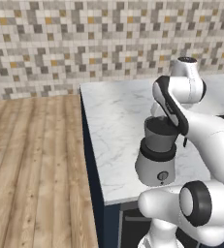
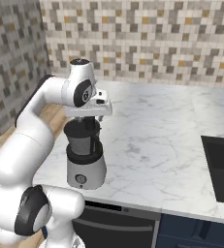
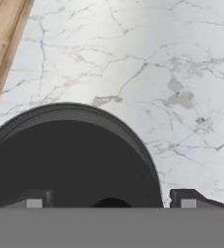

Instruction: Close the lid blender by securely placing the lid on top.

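Observation:
The blender (image 1: 157, 156) (image 2: 86, 162) stands near the marble counter's front edge, silver base with a small knob facing forward. Seen from the hand, the flat black lid (image 3: 70, 155) lies round and level inside the jar's grey rim, and the top of its small knob shows at the bottom. My gripper (image 3: 112, 200) (image 2: 91, 122) hangs straight above the jar's top, open, with its fingertips (image 3: 33, 200) wide apart on either side of the knob and not touching it. In the left base view my forearm covers most of the hand.
The marble counter (image 2: 152, 140) stretches right and back to the mosaic tile wall (image 2: 142, 43). A black sink (image 2: 222, 167) is set into it at the right. A wooden countertop lies left of the counter's edge.

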